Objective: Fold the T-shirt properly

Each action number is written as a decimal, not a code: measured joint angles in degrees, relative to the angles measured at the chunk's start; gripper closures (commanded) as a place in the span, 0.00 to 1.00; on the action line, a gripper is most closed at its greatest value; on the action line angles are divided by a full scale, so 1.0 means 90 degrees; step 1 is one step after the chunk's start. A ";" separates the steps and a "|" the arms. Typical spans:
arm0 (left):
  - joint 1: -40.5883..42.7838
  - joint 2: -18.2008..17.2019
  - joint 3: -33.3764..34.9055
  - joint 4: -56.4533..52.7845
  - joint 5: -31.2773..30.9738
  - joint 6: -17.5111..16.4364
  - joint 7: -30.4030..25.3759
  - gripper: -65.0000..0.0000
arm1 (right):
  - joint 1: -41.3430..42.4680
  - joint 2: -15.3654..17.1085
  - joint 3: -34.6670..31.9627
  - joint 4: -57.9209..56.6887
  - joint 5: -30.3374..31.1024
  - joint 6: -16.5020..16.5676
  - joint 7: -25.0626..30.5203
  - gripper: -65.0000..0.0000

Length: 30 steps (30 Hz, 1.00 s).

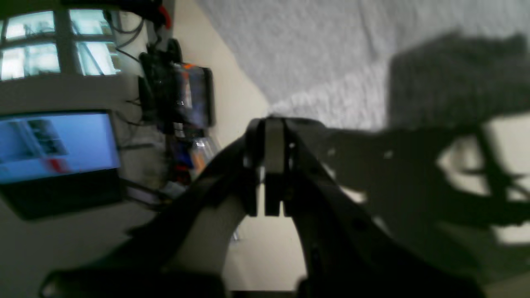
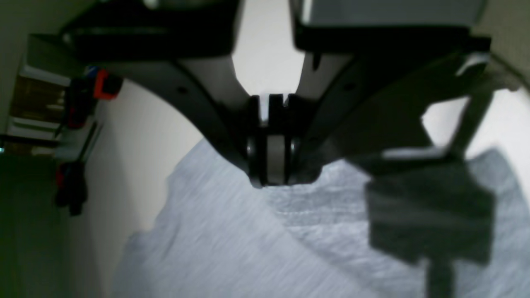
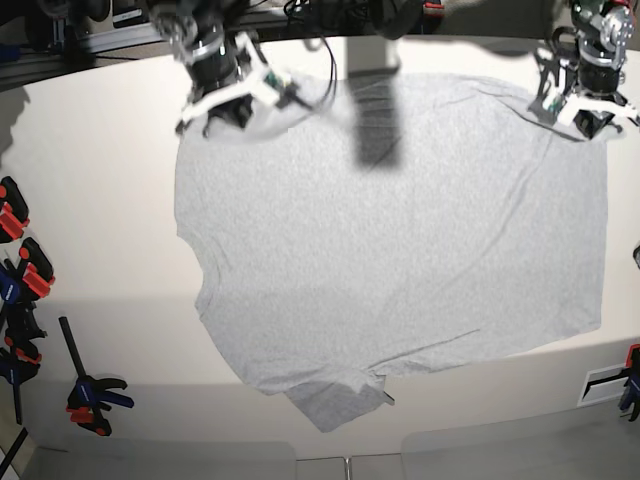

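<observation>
The light grey T-shirt (image 3: 400, 240) lies spread flat on the cream table (image 3: 90, 200), plain side up, with one sleeve (image 3: 335, 400) near the front edge. In the base view my right gripper (image 3: 228, 108) is at the shirt's far left corner. The right wrist view shows this gripper (image 2: 271, 182) shut, its tips pinching the edge of the T-shirt (image 2: 232, 248). My left gripper (image 3: 588, 118) is at the far right corner. Seen from the left wrist, the left gripper (image 1: 273, 122) is shut on a corner of the T-shirt (image 1: 331, 49).
Several black and orange clamps (image 3: 20, 280) (image 3: 90, 395) lie along the table's left edge. A lit monitor (image 1: 58, 145) and cabling stand beyond the table in the left wrist view. A dark shadow (image 3: 375, 120) falls across the shirt's far middle.
</observation>
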 measured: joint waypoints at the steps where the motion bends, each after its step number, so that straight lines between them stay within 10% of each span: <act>1: -0.0124 0.0000 0.0002 -0.0005 -0.0141 -0.0002 0.0005 1.00 | 0.0182 0.0000 0.0000 -0.0002 0.0058 0.0000 0.0002 1.00; 19: -0.1729 0.0250 0.0000 -0.1634 -0.2416 0.0002 -0.1299 1.00 | 0.2147 -0.0034 -0.0024 -0.0002 0.1212 0.0226 0.0223 1.00; 30: -0.2565 0.0874 0.0002 -0.2701 -0.2786 0.0000 -0.1433 1.00 | 0.3058 -0.1025 -0.0034 -0.0962 0.1535 0.0449 0.0250 1.00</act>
